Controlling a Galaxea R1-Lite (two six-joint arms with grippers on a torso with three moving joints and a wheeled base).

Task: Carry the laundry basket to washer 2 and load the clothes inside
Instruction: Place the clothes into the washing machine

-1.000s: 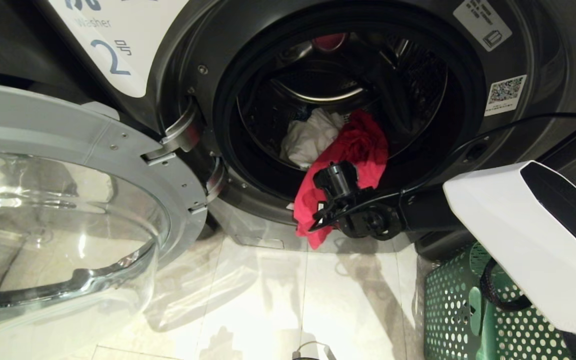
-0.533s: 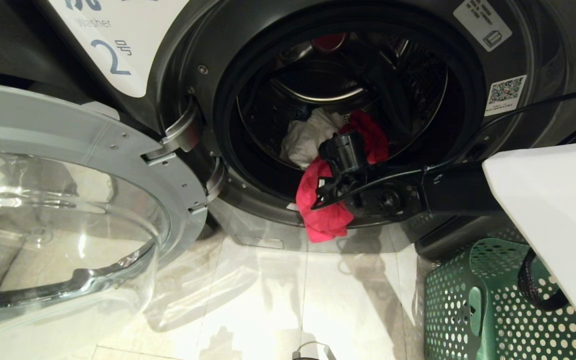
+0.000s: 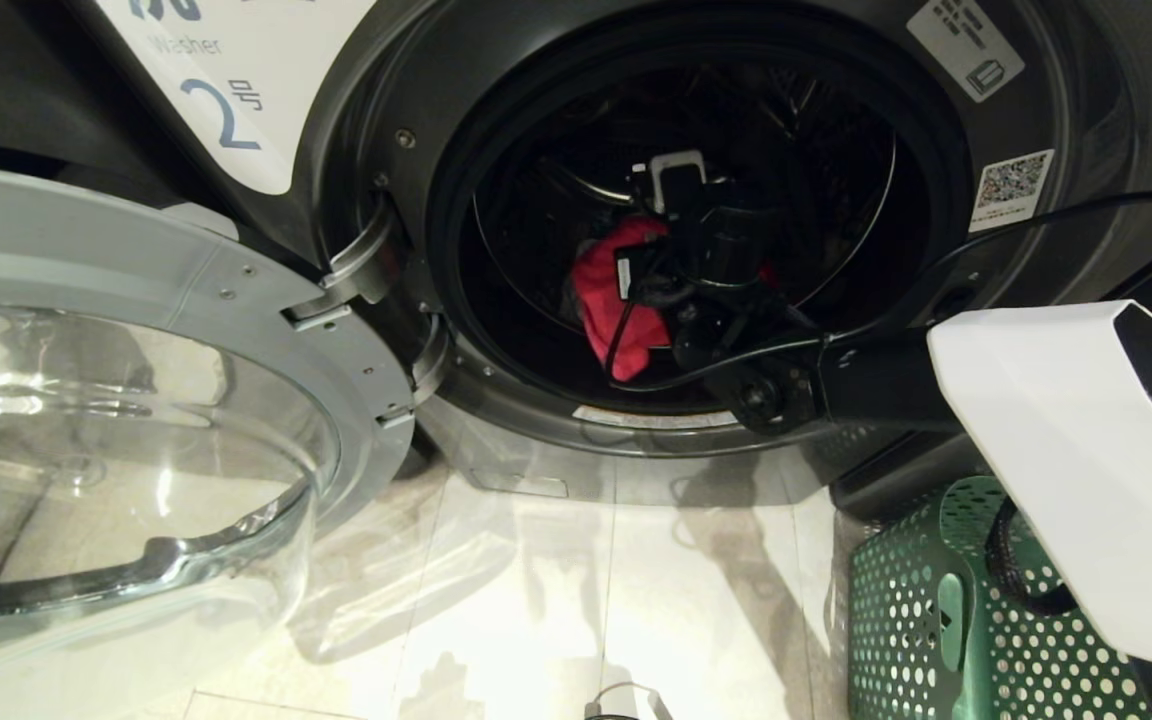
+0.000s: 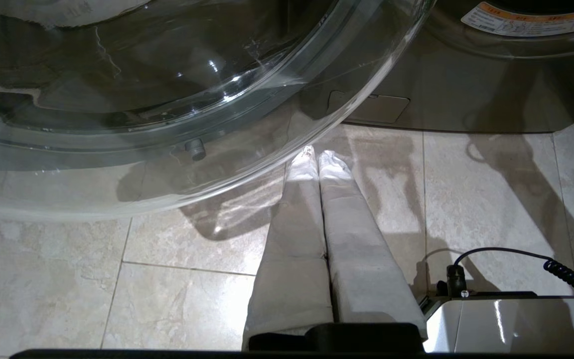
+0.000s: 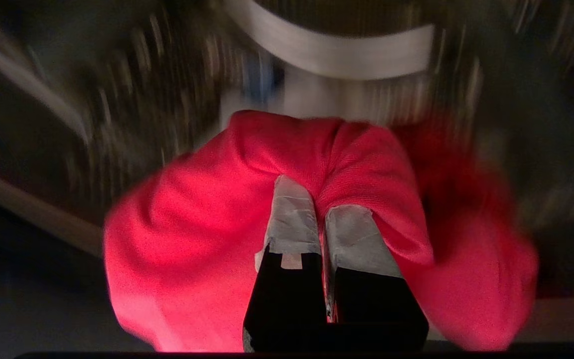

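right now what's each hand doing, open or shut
Left hand: shut, empty, parked low over the floor.
Right hand: shut on the red garment, inside washer 2.

One washer 2 (image 3: pixel 1036 90); one open glass door (image 3: pixel 136 420); one red garment (image 5: pixel 192 224); one green laundry basket (image 3: pixel 926 620); two grippers.

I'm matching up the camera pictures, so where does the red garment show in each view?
Head view: the red garment hangs inside washer 2's drum, centre of the picture.
Left wrist view: not in it.
Right wrist view: it fills the middle, pinched in the right gripper.
Shared landmark: the drum's metal rim behind the garment.
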